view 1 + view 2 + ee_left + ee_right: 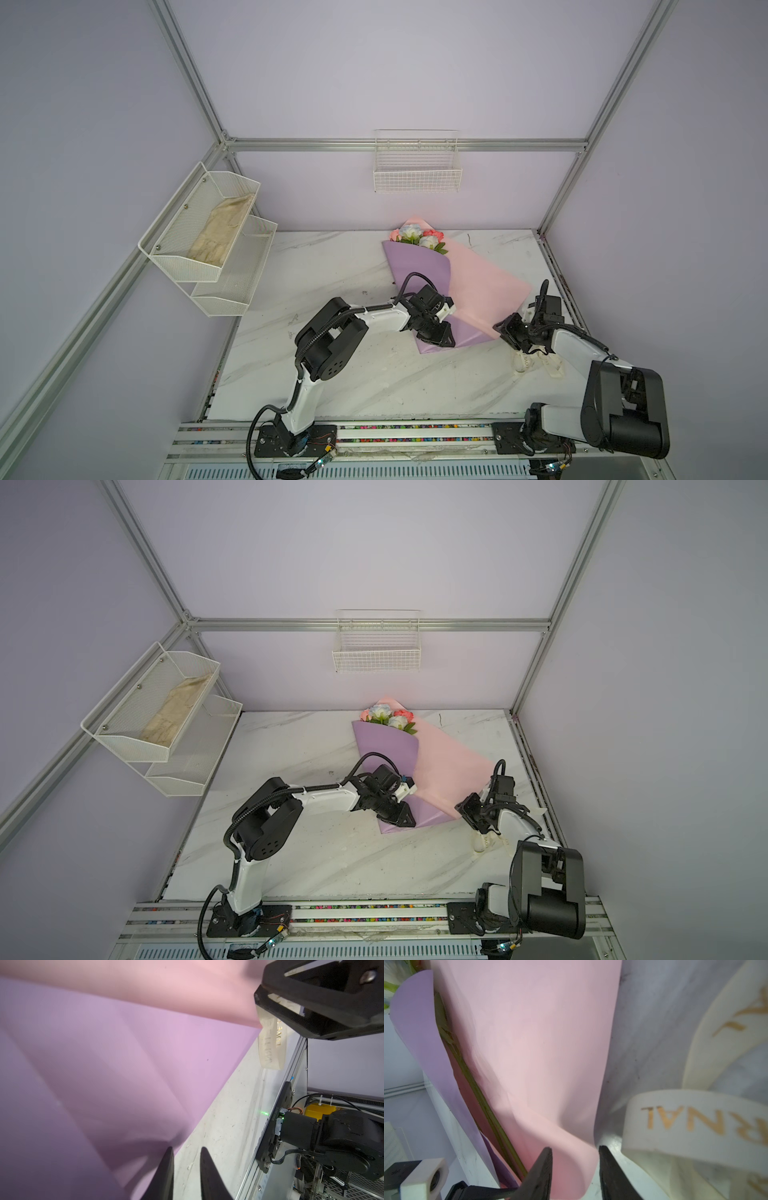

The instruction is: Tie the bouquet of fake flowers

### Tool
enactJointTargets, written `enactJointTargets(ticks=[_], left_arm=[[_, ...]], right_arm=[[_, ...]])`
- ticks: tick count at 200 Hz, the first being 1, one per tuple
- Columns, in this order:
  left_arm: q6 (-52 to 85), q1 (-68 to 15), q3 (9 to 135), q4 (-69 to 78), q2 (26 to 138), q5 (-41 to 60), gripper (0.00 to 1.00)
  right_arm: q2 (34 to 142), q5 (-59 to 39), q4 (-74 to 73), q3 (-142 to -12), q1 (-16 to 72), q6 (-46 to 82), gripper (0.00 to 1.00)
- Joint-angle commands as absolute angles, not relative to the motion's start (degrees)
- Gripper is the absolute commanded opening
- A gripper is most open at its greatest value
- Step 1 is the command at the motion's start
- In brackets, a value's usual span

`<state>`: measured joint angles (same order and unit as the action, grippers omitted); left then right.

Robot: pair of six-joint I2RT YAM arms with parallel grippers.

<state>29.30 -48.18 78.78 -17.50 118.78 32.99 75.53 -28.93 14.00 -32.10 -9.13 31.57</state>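
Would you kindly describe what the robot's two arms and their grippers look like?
The left arm and right arm have white link shells, bulky black joint housings and black ribbed cable conduit. The left gripper and right gripper each end in two black, tapered, pointed fingers.

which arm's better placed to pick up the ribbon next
Right. The cream ribbon lies on the table just beside the right end effector, jaws open at the bouquet's pink corner. The left end effector is across it, on the lilac side.
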Motion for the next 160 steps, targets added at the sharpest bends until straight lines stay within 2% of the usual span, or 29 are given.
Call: enactJointTargets(ticks=[1, 42, 72, 125, 160], left_arm=[[27.9, -48.3, 83.7, -16.8, 119.8, 33.9, 0.23], [27.6, -48.2, 83.0, -17.1, 121.2, 34.3, 0.21], [27.1, -48.3, 82.3, -16.8, 121.6, 34.7, 0.21], [26.8, -48.3, 82.1, -16.7, 121.5, 34.6, 0.21], [26.8, -48.3, 81.6, -16.2, 121.0, 34.5, 0.20]], right_arm=[[76.6, -28.7, 12.0, -33.1, -9.5, 31.4, 0.42], [80.0, -29.8, 8.5, -33.2, -9.6, 32.4, 0.44], [80.7, -34.5, 2.5, -32.4, -9.7, 32.6, 0.44], [79.0, -37.8, -1.3, -32.9, -9.6, 31.6, 0.29], [79.0, -38.9, -3.3, -32.9, -9.7, 30.7, 0.32]])
